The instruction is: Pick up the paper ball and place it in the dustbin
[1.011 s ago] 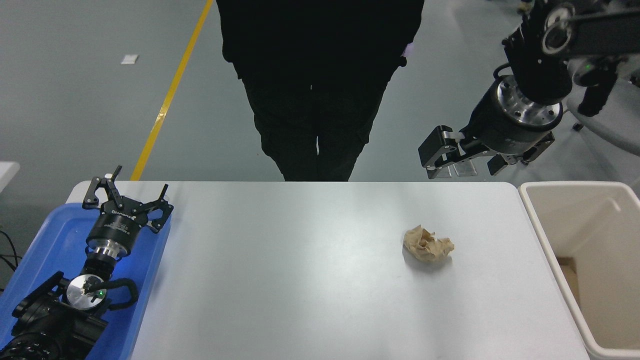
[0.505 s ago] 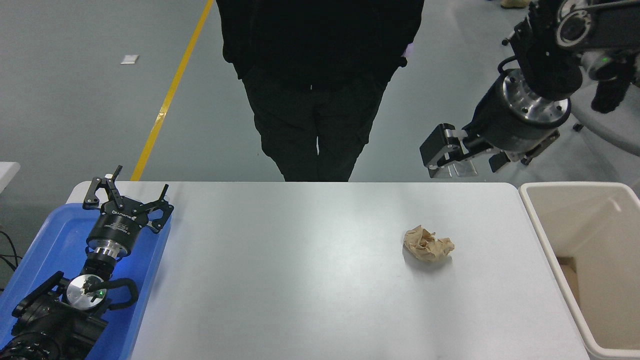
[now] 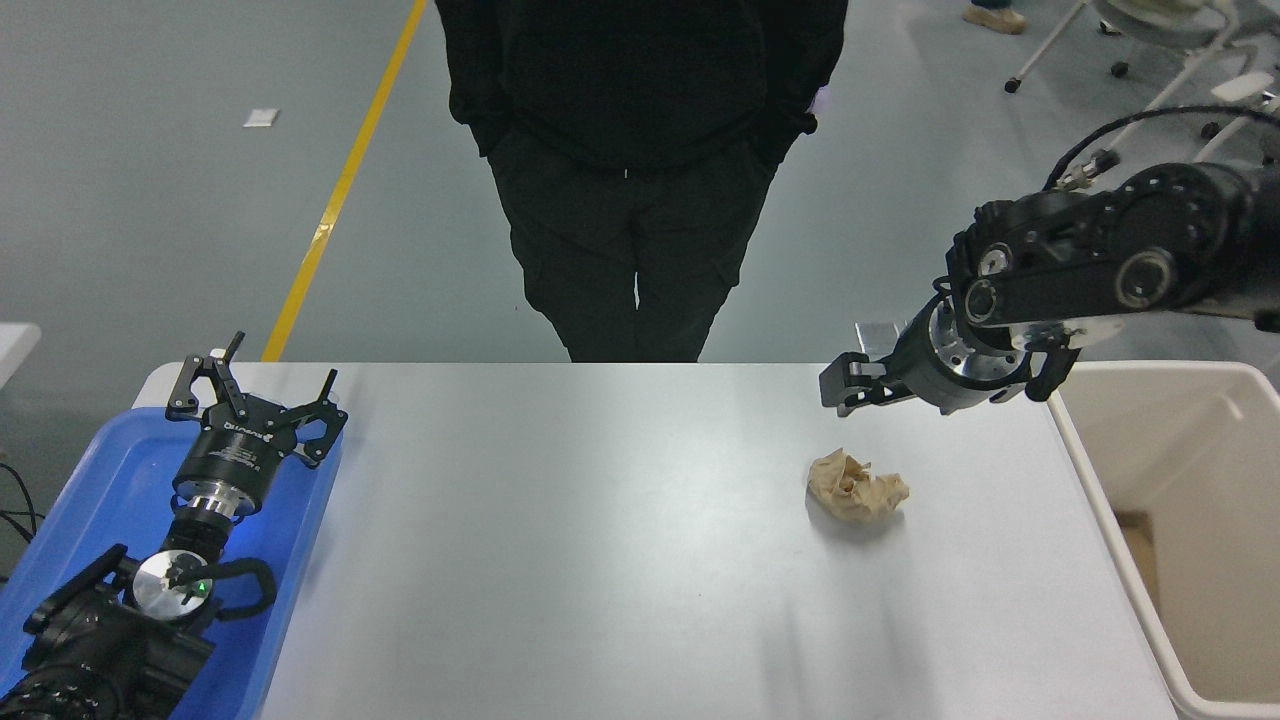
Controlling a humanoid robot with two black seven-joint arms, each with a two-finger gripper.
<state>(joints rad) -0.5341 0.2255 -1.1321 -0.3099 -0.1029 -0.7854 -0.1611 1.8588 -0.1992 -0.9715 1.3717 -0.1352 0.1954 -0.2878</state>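
The tan crumpled paper ball [image 3: 857, 487] lies on the white table [image 3: 560, 560], right of centre. My right gripper [image 3: 853, 362] hangs open high above the table, about over the ball and apart from it, its fingers pointing down with nothing between them. The cream dustbin [image 3: 1180, 369] stands just off the table's right end, to the right of the ball. Parked at the lower left, my left gripper [image 3: 255, 385] is open above the blue tray.
A person in black clothes [image 3: 640, 150] stands at the table's far side, hands in pockets. A blue tray [image 3: 90, 500] sits at the left end under my left arm. Chair legs [image 3: 1150, 40] show at the top right.
My right arm has swung down and slightly left, from high above the table to lower above it, closer to the paper ball. The ball and left arm stayed put.
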